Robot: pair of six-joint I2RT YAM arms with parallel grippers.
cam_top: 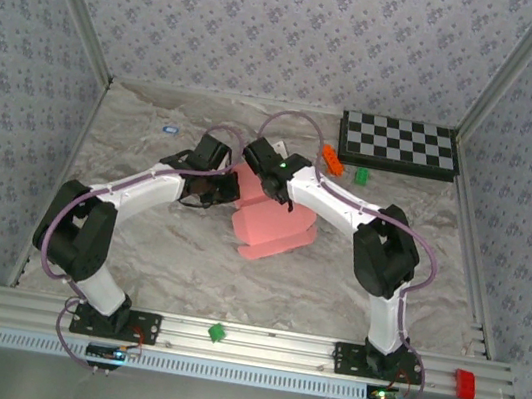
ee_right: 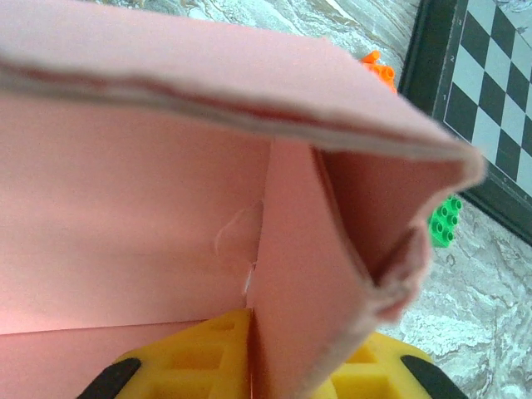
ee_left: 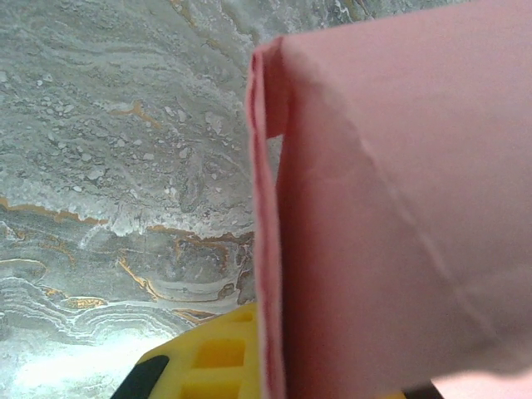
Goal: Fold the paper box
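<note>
In the middle of the top view the paper box [cam_top: 276, 230] lay half-folded on the marbled table [cam_top: 138, 240], with the left gripper [cam_top: 222, 191] clenched on its left edge, the right gripper [cam_top: 270, 190] partly open around an upright wall, and the checkerboard [cam_top: 399, 143] beyond at upper right.

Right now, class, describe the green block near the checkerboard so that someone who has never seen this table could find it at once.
Find the black-and-white checkerboard at the far right of the marbled table. Off its near left corner lie two small blocks: the green block is right of the orange block. Unlike the green piece on the front metal rail, it sits on the table itself.
</note>
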